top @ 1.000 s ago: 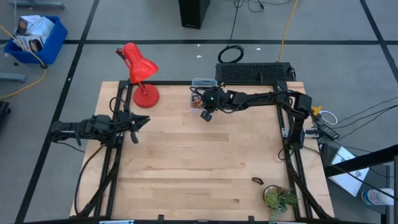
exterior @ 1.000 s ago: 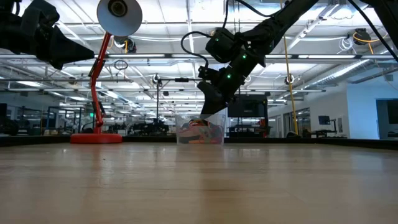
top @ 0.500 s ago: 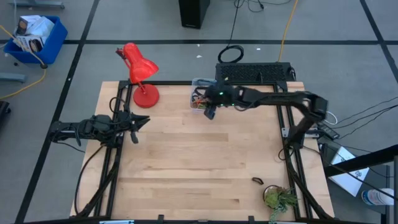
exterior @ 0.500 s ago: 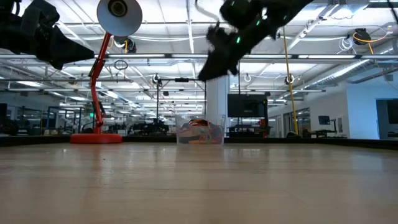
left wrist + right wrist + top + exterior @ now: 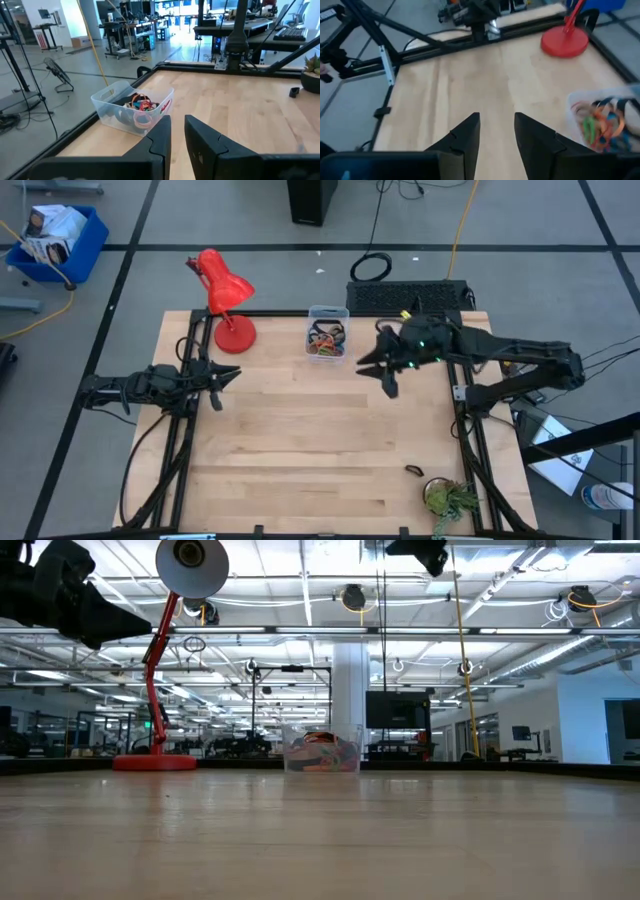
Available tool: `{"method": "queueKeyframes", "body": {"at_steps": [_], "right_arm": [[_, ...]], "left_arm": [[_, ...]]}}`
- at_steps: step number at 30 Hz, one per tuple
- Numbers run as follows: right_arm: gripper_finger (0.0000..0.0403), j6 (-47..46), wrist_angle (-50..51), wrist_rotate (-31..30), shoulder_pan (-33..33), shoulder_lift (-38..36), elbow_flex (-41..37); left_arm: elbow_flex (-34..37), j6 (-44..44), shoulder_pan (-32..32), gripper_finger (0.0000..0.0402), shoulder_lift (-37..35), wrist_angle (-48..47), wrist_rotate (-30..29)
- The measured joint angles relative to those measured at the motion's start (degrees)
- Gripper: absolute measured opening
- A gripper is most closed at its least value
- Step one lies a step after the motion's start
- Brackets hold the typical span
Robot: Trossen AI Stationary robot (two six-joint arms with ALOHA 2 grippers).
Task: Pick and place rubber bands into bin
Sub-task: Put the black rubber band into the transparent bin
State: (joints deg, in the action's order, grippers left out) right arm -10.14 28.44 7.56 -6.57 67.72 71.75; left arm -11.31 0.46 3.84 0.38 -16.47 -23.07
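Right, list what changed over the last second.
The right gripper rose from over the bin and swung back toward its own side, fingers open and empty. The rubber bands stay in the bin; the left gripper and red lamp did not move.

bin (image 5: 327,314): clear glossy plastic | table (image 5: 300,440): pale matt wood

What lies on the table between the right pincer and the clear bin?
Only bare wood: in the high view nothing sits between the right pincer and the bin.
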Motion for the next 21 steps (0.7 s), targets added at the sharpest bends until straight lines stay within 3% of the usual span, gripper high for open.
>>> {"method": "queueKeyframes", "body": {"at_steps": [5,10,12,17,21], "right_arm": [[0.0104,-12.2,8.65,-1.71,5.89,-0.89,0.0],[0.0094,-32.32,22.06,-1.14,11.97,0.39,-0.76],[0.0091,-40.74,25.96,1.68,14.19,0.83,-2.52],[0.0089,-58.72,23.85,12.52,19.48,1.23,-10.37],[0.0089,-67.5,15.14,15.72,23.17,1.22,-18.72]], "left_arm": [[0.0,0.8,0.01,0.0063,-0.01,0.02,-0.02],[0.0,1.09,0.0,0.0063,0.0,0.02,-0.02],[0.0,1.24,0.0,0.0063,-0.01,0.02,-0.02],[0.0,2.3,0.0,0.0063,0.0,0.04,-0.04],[0.0,2.44,0.0,0.0063,0.0,0.07,-1.02]]}}
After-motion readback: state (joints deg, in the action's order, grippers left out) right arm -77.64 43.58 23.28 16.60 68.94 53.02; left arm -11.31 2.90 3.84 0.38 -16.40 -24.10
